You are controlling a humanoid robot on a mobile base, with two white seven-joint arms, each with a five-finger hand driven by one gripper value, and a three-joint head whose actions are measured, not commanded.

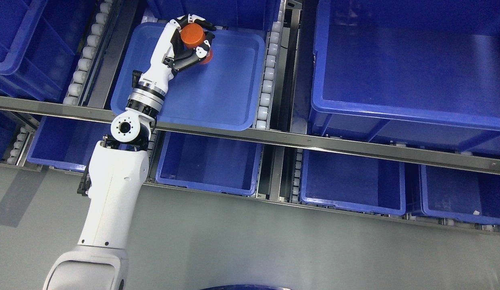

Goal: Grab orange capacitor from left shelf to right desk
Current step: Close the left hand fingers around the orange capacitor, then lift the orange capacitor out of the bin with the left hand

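Note:
My left hand [197, 38] reaches up into the shallow blue tray [217, 92] on the upper shelf level. Its fingers are curled around an orange cylindrical capacitor [192, 35] near the middle of the tray's far edge. A second orange piece [208, 57] shows just below the fingers, mostly hidden by them. The white left arm [113, 189] comes in from the lower left and crosses the metal shelf rail. The right arm does not show.
A metal shelf rail [314, 141] runs across the picture. Deep blue bins stand at the upper right [411, 68] and upper left [24, 40]. More blue bins [209, 165] sit on the lower level. Grey floor [274, 249] lies in front.

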